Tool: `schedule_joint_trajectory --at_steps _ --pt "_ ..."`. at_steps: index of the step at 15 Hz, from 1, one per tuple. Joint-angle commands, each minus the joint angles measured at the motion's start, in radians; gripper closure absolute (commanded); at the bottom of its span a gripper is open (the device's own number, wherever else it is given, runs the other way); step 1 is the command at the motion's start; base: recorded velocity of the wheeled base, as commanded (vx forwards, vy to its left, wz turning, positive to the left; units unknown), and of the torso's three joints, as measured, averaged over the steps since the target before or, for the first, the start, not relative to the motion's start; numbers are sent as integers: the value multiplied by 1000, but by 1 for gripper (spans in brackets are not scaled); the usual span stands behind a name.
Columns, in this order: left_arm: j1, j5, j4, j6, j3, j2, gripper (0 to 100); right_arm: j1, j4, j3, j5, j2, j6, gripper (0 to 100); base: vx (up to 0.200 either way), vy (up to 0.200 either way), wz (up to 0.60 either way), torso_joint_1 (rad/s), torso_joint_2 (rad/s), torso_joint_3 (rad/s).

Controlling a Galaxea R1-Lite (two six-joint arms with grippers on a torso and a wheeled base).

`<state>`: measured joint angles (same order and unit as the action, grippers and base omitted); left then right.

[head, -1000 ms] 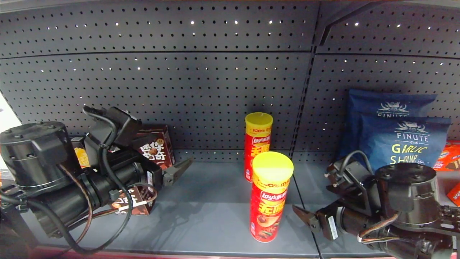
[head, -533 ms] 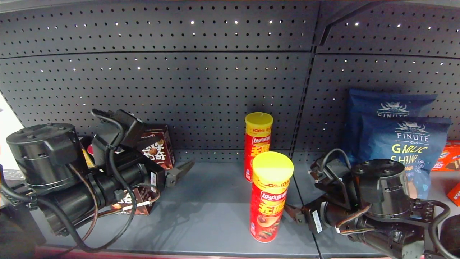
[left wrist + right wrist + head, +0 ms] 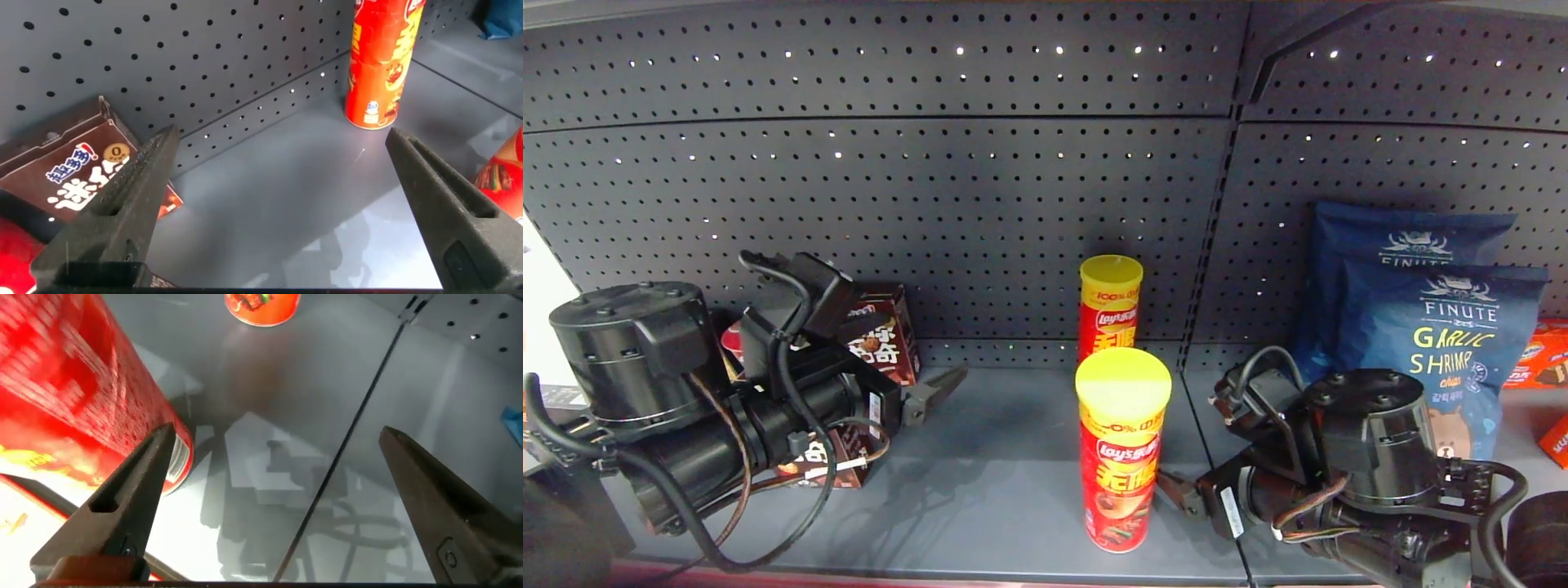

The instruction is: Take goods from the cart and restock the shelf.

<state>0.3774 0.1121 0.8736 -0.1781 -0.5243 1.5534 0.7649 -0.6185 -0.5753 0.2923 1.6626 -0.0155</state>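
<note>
Grey shelf (image 3: 996, 482), lower centre: front can (image 3: 1123, 449) stands before rear can (image 3: 1109, 306). My right gripper (image 3: 282, 510), wide open and empty, sits just beside it; left gripper (image 3: 282, 204) likewise, near brown boxes (image 3: 886, 331) at left.

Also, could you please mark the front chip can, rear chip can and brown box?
front chip can (image 3: 1119, 482), head view, on its red side wall.
rear chip can (image 3: 1109, 318), head view, on its label.
brown box (image 3: 889, 339), head view, on its front face.
</note>
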Motion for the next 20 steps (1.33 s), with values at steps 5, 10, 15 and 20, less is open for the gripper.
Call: schedule_joint_trajectory --at_steps 5,10,15,20 --pt "-2 0 1 0 1 4 0 1 -1 26 2 -7 0 0 0 0 0 0 0 0" --pt "0 0 1 -1 0 8 0 -3 -1 69 -2 -43 0 0 0 0 0 0 0 0" --pt "-2 1 1 -1 3 8 0 4 -1 63 -4 -35 0 0 0 0 0 0 0 0" --pt "0 0 1 -1 10 5 0 4 -7 88 -4 -49 0 0 0 0 0 0 0 0"
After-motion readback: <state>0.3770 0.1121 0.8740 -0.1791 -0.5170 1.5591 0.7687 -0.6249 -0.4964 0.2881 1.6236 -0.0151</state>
